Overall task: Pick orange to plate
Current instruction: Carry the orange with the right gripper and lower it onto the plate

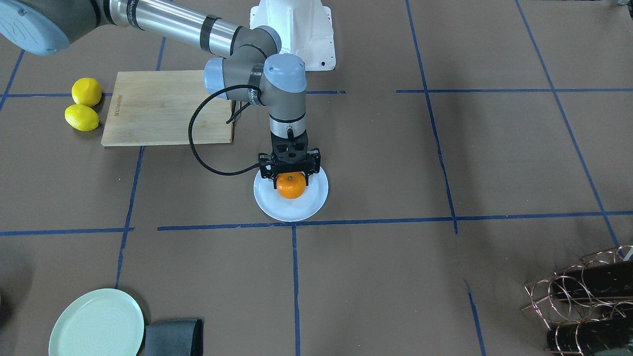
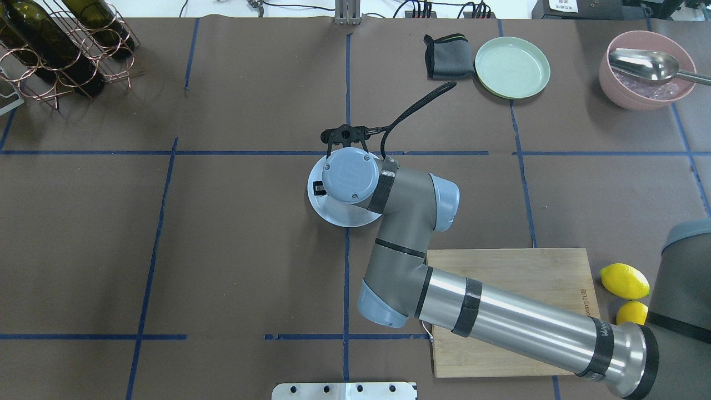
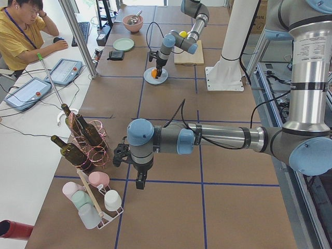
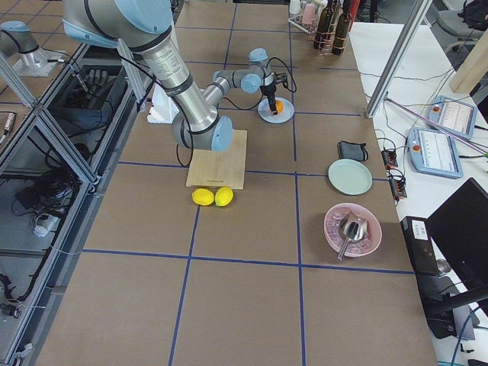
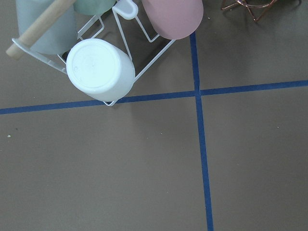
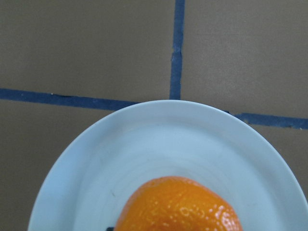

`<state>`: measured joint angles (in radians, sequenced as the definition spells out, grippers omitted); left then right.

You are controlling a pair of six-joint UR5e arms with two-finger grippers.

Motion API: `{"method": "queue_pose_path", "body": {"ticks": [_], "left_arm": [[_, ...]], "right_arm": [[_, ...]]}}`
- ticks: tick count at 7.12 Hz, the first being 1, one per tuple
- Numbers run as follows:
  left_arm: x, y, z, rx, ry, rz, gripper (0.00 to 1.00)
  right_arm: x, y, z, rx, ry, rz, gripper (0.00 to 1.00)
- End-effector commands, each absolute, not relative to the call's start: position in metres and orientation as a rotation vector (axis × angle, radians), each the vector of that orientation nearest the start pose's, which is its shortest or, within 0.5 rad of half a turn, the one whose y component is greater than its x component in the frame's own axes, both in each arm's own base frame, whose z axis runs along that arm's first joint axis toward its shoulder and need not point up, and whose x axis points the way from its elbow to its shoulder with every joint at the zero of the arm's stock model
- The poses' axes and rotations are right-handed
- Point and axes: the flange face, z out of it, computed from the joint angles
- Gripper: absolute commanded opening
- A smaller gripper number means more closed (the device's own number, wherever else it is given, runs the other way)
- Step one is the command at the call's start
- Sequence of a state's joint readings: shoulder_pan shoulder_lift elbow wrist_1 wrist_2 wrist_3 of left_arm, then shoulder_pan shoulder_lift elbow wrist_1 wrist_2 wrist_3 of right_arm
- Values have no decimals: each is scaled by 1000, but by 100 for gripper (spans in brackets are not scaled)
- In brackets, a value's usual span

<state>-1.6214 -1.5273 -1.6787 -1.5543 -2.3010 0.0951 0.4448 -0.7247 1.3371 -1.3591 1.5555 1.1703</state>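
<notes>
The orange [image 1: 291, 186] rests at the middle of the pale blue-white plate [image 1: 293, 210], near the table's centre. My right gripper [image 1: 292, 179] points down at a slight tilt over it, its fingers close against both sides of the fruit, shut on it. The right wrist view shows the orange [image 6: 178, 207] sitting low on the plate [image 6: 168, 134]. From overhead the wrist hides the fruit and only the plate's rim [image 2: 340, 218] shows. My left gripper [image 3: 140, 184] hangs over bare table near the cup rack; I cannot tell whether it is open or shut.
Two lemons [image 1: 83, 105] lie beside a wooden cutting board [image 1: 163, 108]. A mint-green plate [image 2: 512, 67], a grey cloth [image 2: 447, 56] and a pink bowl with a scoop [image 2: 647, 69] stand far right. A wine rack [image 2: 61, 47] and cup rack [image 5: 101, 67] stand left.
</notes>
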Motion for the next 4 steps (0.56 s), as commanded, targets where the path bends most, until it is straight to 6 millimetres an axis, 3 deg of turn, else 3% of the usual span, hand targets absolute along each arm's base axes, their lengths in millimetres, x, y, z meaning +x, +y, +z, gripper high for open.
{"method": "queue_pose_path", "body": {"ticks": [1, 2, 3, 4], "left_arm": [[-91, -472, 631, 98, 725, 60, 100], [-91, -472, 631, 100, 725, 60, 100], [-91, -472, 630, 101, 725, 61, 100], [-91, -472, 630, 102, 725, 62, 100]], "right_arm": [[-645, -457, 210, 349, -753, 51, 100], [-631, -467, 202, 351, -771, 57, 100], [-604, -482, 189, 332, -774, 58, 100], [-553, -504, 181, 291, -782, 37, 100]]}}
